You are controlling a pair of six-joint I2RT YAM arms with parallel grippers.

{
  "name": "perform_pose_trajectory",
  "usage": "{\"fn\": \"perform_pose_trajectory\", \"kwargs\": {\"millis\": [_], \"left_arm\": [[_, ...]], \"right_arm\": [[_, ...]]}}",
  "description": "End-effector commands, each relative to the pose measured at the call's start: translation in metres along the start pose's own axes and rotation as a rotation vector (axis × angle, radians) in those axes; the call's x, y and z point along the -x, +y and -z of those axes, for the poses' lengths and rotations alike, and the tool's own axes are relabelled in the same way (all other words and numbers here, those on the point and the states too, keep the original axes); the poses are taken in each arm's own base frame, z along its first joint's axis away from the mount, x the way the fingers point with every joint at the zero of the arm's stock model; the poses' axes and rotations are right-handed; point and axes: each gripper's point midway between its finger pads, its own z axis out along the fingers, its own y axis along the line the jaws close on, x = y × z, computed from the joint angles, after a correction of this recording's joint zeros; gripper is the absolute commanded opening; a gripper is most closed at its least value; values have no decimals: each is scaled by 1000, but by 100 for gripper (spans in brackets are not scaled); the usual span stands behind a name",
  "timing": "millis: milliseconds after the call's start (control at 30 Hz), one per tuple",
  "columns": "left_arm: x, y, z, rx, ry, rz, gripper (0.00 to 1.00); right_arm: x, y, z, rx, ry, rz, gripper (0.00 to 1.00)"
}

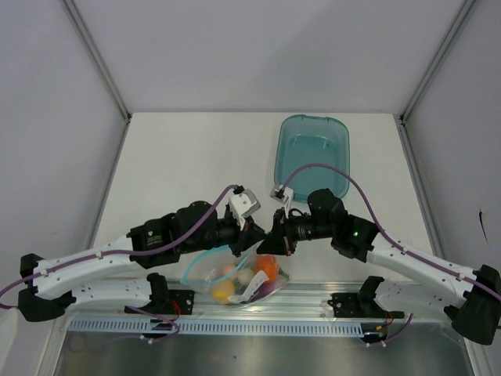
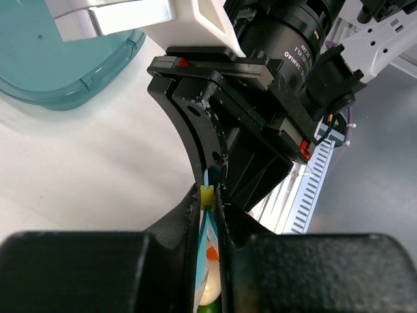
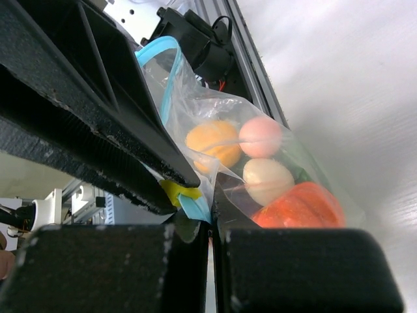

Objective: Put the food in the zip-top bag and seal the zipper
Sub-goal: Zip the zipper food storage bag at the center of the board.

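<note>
L gripper (image 1: 254, 233) & R gripper (image 1: 272, 235) meet tip-to-tip just above the zip-top bag (image 1: 235, 276), which sits at the table (image 1: 180, 157) front edge btw the arm bases.

Top view: 2 grippers, 1 bag, 1 teal tray (image 1: 313, 157) well apart behind. All food seen is inside the bag. Blue mouth strip gapes in a loop on the left, so loading looks done, seal not.

L wrist: L fingers (image 2: 186, 222) pressed together on the zipper (image 2: 202, 257), yellow slider (image 2: 207, 194) at the tips.

R wrist: R fingers (image 3: 189, 261) also clamped on the bag's mouth edge, beside the slider. Thru plastic, 4 pcs: tomato (image 3: 296, 207), pale egg (image 3: 267, 181), pink pc (image 3: 260, 135), orange-yellow pc (image 3: 212, 143). Dark green bit behind, can't ID.

Left to do: run zipper closed.
</note>
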Motion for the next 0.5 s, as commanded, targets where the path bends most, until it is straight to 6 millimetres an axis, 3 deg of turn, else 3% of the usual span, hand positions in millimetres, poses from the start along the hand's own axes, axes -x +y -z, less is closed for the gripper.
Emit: {"fn": "perform_pose_trajectory", "kwargs": {"millis": [0, 167, 233, 333, 367, 467], "left_arm": [[-4, -3, -2, -22, 14, 19, 20], [-5, -3, -2, -20, 14, 22, 27], [-7, -3, -2, -22, 19, 22, 25], [-8, -2, -2, -22, 20, 24, 13], [-6, -2, -1, -22, 13, 26, 3], [-5, 0, 1, -16, -1, 36, 0]], "right_arm": [[18, 14, 1, 40, -69, 45, 0], [16, 13, 1, 37, -64, 41, 0], [17, 14, 1, 39, -64, 41, 0], [18, 15, 1, 39, -67, 41, 0], [18, 14, 2, 35, -67, 41, 0], [17, 9, 1, 6, -69, 32, 0]]}}
